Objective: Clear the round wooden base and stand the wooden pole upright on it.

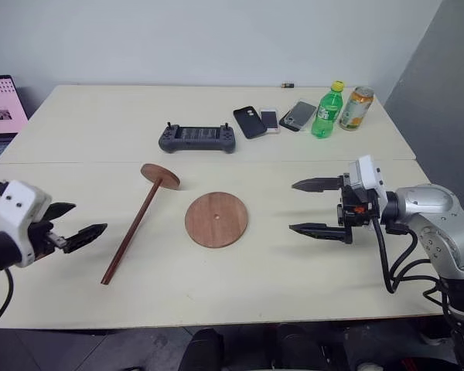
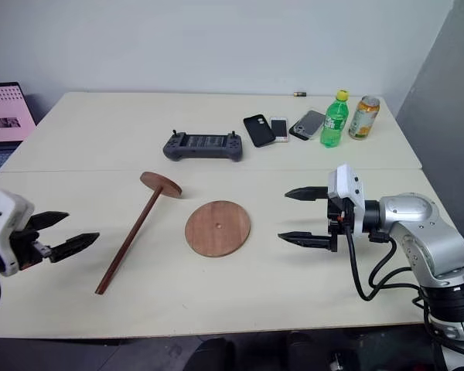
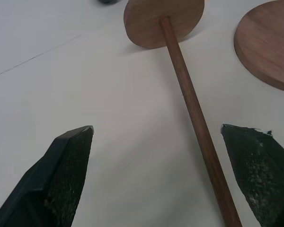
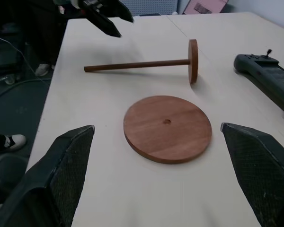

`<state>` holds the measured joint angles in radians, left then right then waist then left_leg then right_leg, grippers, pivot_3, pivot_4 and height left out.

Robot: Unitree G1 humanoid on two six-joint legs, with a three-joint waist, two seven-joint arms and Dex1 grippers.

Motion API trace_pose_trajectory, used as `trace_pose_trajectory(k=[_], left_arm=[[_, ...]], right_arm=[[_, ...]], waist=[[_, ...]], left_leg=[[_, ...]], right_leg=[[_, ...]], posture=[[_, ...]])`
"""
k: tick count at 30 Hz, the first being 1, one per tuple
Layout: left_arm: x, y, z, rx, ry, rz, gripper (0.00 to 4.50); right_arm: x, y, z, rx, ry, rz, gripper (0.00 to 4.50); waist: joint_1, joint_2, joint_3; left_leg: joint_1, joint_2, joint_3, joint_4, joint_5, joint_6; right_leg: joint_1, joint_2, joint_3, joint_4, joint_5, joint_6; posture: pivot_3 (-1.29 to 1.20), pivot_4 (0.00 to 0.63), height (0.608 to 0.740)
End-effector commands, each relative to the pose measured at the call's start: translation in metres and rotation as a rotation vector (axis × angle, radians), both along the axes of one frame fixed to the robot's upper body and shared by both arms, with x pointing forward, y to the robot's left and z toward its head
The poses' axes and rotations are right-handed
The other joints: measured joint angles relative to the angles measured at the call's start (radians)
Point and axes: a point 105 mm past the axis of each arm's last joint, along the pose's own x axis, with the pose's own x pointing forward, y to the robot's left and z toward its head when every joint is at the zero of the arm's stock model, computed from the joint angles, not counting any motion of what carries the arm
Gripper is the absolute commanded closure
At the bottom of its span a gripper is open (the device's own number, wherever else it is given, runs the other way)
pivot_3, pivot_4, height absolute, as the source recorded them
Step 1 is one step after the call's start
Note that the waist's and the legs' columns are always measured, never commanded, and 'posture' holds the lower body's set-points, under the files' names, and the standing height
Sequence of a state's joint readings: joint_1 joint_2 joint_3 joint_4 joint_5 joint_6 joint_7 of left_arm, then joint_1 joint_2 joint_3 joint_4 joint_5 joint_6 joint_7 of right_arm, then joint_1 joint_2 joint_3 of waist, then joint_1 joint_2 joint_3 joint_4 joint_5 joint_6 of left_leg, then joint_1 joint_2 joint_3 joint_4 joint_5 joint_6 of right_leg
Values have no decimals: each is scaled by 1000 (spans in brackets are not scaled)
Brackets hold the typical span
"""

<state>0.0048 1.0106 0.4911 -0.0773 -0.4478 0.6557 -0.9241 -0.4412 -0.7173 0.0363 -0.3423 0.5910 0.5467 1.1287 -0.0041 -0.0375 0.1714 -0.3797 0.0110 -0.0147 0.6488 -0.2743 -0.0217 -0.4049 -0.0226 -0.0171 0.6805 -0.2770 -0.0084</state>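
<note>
Two arms flank the work, and the one that matters is the left gripper [image 1: 79, 222], jaws wide apart and holding nothing, just beside the free end of the wooden pole [image 1: 135, 232]. The pole lies flat on the bench [image 1: 100, 124], its long axis running from that near end away and slightly rightward to its fixed disc, which stands tipped on edge. So the rod passes lengthwise between the left jaws rather than across them, and I judge a grasp would want the wrist rolled or the approach shifted sideways.

Clear of clutter, the round wooden base [image 1: 216, 219] lies flat just right of the pole, apparently not touching it. Facing it from the far side is the right gripper [image 1: 322, 207], also spread wide and empty.

From the left wrist view the shaft runs nearer one finger than the other; from the right wrist view you can see the base's centre hole [image 4: 166, 121], though how deep it goes is hard to tell.
</note>
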Motion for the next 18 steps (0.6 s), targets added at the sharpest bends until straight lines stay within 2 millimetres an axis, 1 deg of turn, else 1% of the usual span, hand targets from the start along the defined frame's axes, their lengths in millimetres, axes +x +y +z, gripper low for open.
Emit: trace_pose_trajectory(k=[1,3,4,8,11,15,18], left_arm=[[22,-6,9,15,46,20,0],[34,-13,14,-28,70,23,0],[40,-21,16,-29,87,0,0],[56,-38,23,-47,127,-36,0],[66,-55,21,-44,188,-62,0],[82,-60,14,-35,236,-25,0],[87,-62,6,-21,276,-22,0]], right_arm=[[-13,21,9,56,-1,81,7],[-16,27,10,63,-6,101,7],[-17,28,8,62,-11,107,7],[-20,30,3,59,-21,116,7],[-24,34,0,71,-18,128,7],[-31,40,1,105,-18,163,7],[-32,41,2,108,-27,170,7]], waist=[[0,-1,0],[0,-1,0],[0,-1,0],[0,-1,0],[-2,-2,1],[-3,-2,1],[-6,-2,1]], left_leg=[[0,0,-1,0,0,0],[-1,0,-1,0,0,0],[-1,0,-1,1,0,0],[-2,-1,-1,2,0,0],[-3,-1,-2,2,0,0],[-2,-1,-2,2,0,0],[-2,-1,-2,2,0,0]], right_leg=[[0,0,-1,0,0,0],[0,0,-1,1,0,0],[0,0,-1,1,0,0],[-1,0,-2,0,0,1],[-1,0,-2,0,0,1],[-1,1,-1,1,0,1],[-1,1,-1,1,0,1]], posture=[[0,150,740],[0,150,740],[0,150,740],[0,150,740],[0,150,740],[0,150,740],[0,150,740]])
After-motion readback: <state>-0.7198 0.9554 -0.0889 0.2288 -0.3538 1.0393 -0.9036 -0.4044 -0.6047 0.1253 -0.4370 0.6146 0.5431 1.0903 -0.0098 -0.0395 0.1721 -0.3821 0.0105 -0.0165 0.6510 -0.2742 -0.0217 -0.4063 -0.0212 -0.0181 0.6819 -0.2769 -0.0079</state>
